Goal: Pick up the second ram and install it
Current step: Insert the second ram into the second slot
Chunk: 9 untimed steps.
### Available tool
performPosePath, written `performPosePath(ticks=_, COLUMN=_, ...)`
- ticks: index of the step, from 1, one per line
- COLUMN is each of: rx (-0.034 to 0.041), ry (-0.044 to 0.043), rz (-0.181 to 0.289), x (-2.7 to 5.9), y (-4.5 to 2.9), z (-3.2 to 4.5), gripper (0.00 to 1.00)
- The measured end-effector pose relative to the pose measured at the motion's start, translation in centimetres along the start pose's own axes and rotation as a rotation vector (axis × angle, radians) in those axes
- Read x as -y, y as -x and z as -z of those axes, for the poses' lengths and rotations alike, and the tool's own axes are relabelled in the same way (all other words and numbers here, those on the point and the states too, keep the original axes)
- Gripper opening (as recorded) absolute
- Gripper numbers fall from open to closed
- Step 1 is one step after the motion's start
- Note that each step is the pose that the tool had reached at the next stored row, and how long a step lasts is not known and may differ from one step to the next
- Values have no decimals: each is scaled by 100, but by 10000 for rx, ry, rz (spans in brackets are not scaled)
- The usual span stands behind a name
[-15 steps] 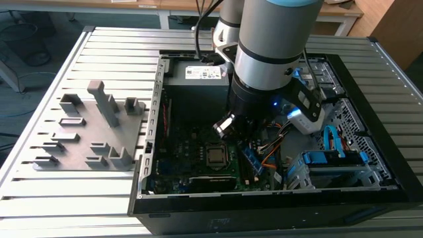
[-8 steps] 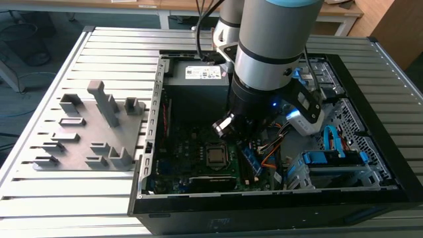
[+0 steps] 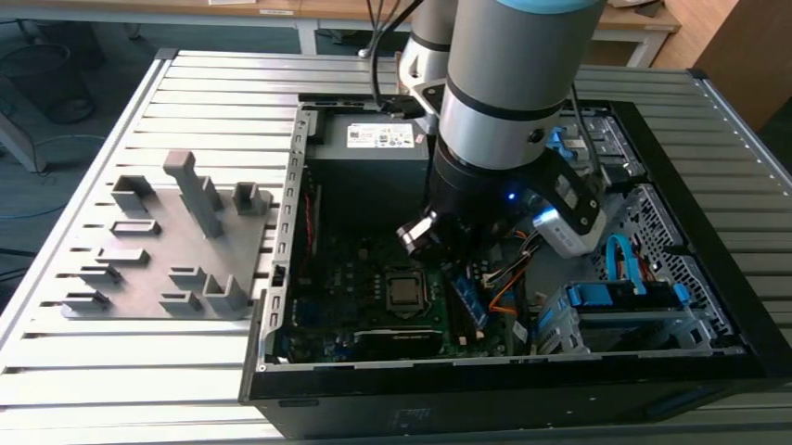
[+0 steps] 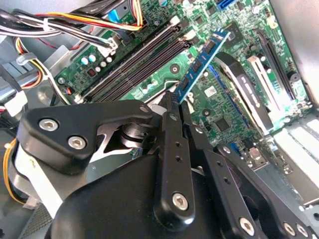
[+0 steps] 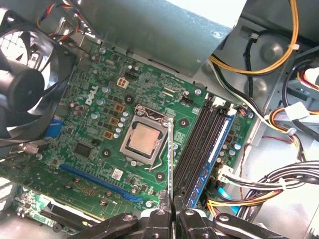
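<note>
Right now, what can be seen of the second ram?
In the second wrist view the second ram is a slim, flat blue board with dark chips along its face. The tool is shut on one end, so it juts out beyond it, seemingly clear of the green motherboard, beside the processor socket. In the first wrist view the second ram shows edge-on as a thin pale line. It sits in none of the black memory slots.

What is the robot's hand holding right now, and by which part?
The hand holds the memory stick, its fingers pinching the flat sides at one end.
</note>
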<state>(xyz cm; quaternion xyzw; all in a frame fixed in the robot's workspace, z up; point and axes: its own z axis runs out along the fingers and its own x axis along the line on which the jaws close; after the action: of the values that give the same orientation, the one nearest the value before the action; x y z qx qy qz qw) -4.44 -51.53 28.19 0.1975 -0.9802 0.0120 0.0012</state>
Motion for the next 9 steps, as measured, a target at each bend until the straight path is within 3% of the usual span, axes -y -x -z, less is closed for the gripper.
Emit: performPosePath(ticks=9, rx=-16, ry=5, rz=-689, x=0, y=0, z=-4, gripper=14)
